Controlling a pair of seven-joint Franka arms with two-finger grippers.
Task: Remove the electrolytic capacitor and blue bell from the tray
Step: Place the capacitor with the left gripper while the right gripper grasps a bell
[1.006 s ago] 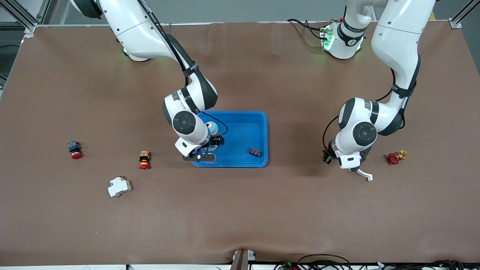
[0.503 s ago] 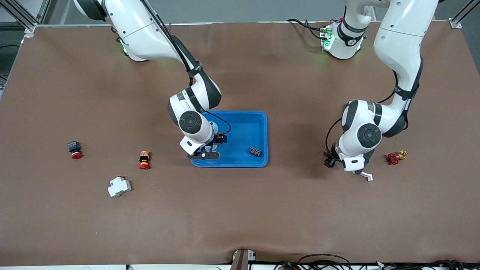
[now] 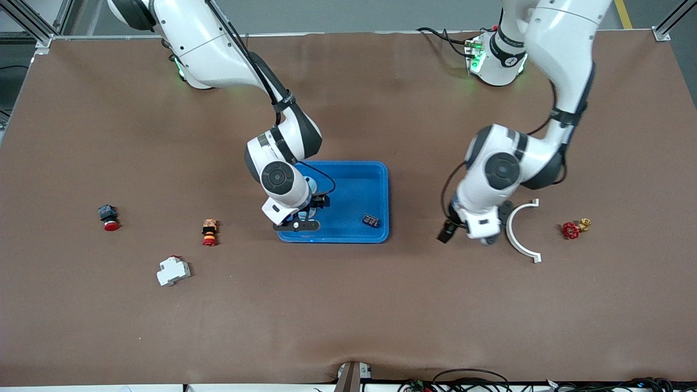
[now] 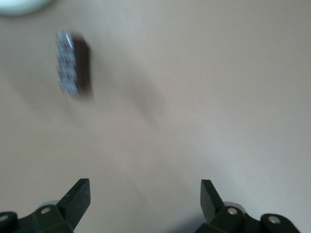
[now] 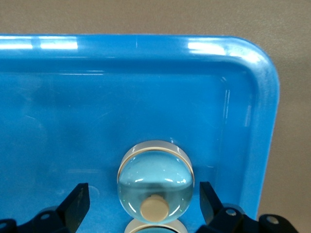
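The right end effector (image 5: pixel 143 206), fingers wide, is straddling the blue bell (image 5: pixel 155 183) in the tray (image 5: pixel 252 145); its smooth dome looks slippery, so gripping low at the rim seems best. The left end effector (image 4: pixel 145 196) is hanging wide and empty over the table (image 3: pixel 348 305) beside the tray.

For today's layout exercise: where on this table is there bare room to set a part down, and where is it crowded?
The broad strip of table nearer the front camera than the tray is bare. So is the tray floor between the bell, under the open right gripper, and the small dark part. It is crowded around the open left gripper, white arc and red valve.
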